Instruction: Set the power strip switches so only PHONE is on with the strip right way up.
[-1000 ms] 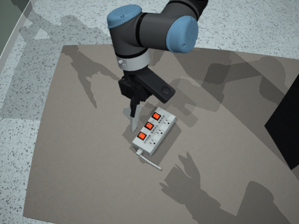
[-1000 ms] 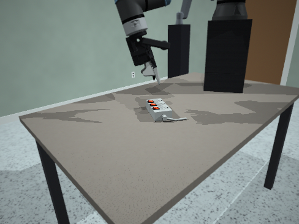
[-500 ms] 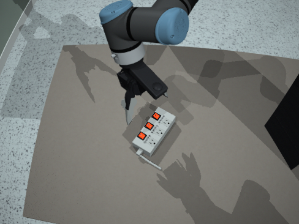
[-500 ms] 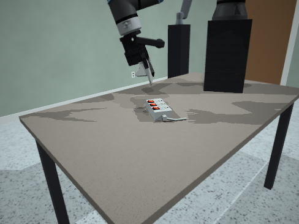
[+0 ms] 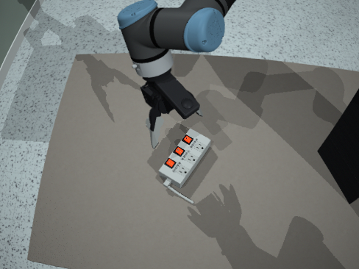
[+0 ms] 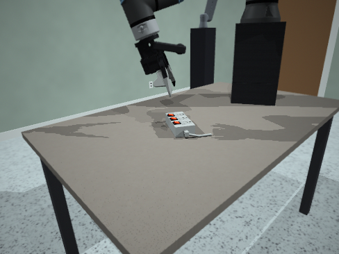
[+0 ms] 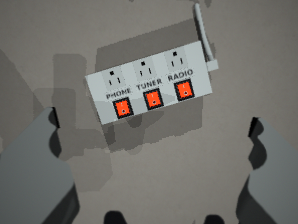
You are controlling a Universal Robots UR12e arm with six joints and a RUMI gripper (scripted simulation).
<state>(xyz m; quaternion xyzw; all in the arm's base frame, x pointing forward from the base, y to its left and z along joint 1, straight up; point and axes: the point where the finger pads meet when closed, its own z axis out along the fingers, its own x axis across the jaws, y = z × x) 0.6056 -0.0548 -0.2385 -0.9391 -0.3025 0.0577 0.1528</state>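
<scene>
The landmark is the white power strip [image 5: 185,156], lying face up near the middle of the grey table [image 6: 104,180], set at an angle to the table's edges.

In the top view, up and left of the strip hangs the gripper [image 5: 156,141], above the table and clear of the strip, its jaws spread wide with nothing between them. One pale finger [image 5: 154,133] points down just beside the strip's switch side. In the wrist view both grey fingers frame the strip from below, well apart.

On the strip, left to right in the wrist view, sit three orange rocker switches: PHONE switch [image 7: 122,108], TUNER switch [image 7: 153,99], RADIO switch [image 7: 184,90], each under its labelled socket. All three look alike.

Beyond the RADIO end, the strip's short grey cord [image 7: 204,34] runs out along the table.
</scene>
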